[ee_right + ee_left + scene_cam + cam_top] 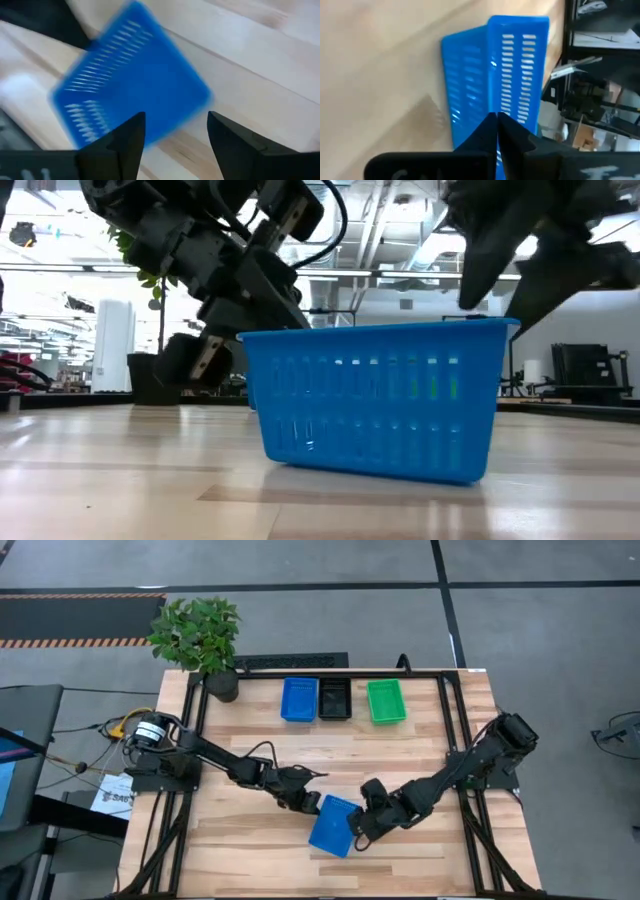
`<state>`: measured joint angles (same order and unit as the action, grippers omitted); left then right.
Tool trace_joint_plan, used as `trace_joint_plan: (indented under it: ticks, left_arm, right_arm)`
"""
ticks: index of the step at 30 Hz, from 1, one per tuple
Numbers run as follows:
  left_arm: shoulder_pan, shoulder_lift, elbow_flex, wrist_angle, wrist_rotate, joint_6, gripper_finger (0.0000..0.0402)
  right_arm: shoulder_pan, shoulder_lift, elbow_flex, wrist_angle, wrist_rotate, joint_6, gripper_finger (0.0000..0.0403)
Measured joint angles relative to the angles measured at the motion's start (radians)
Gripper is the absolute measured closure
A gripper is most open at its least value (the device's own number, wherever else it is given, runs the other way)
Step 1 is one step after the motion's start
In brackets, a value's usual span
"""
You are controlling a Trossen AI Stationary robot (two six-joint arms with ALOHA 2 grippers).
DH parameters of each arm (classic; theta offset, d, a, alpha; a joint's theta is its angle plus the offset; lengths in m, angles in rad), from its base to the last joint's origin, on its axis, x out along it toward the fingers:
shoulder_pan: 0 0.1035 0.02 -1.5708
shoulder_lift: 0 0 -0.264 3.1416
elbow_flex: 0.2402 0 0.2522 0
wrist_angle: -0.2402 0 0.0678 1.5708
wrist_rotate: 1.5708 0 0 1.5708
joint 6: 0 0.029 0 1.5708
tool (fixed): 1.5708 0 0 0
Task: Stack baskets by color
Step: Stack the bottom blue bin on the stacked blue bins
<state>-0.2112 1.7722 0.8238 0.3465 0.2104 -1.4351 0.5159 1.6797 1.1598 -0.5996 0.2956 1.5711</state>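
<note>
Now right gripper point(175, 145) jaws spread above blue basket point(334, 826); left gripper point(498, 122) jaws pressed together.

Both arms reaching inward to mid-table, left claw point(312, 802) pinched closed, right claw point(357, 832) — fingers spread wide

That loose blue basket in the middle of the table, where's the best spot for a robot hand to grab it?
Probably the thin top rim of the blue basket, pinched from above. It sits upright and open, with mesh walls too wide to span easily. The left hand is already shut on one wall; the right hand hovers open over it.
</note>
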Motion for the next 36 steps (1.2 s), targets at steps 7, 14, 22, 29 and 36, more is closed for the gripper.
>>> trace_joint_plan:
  ticks: [7,14,22,29,36]
  left_arm:
    - [-0.033,-0.011,0.000,-0.047,-0.023,-0.025,0.0401]
    - [-0.035,-0.011,0.000,-0.041,-0.002,-0.005,0.0401]
    - [-0.032,-0.019,0.000,-0.051,0.081,0.033,0.0401]
    - [0.038,-0.187,0.000,-0.234,0.129,0.146,0.0401]
    - [0.160,-0.564,0.000,-0.545,0.012,0.294,0.0401]
  right_arm:
    - [0.073,0.089,0.019,0.051,-0.036,0.177,0.0174]
    - [0.062,0.205,0.062,0.149,-0.062,0.215,0.0175]
    - [0.013,0.243,0.150,0.026,-0.089,0.238,0.0237]
    - [-0.035,0.242,0.188,-0.066,-0.111,0.171,0.0387]
    - [-0.121,0.225,0.187,-0.067,-0.125,0.094,0.0392]
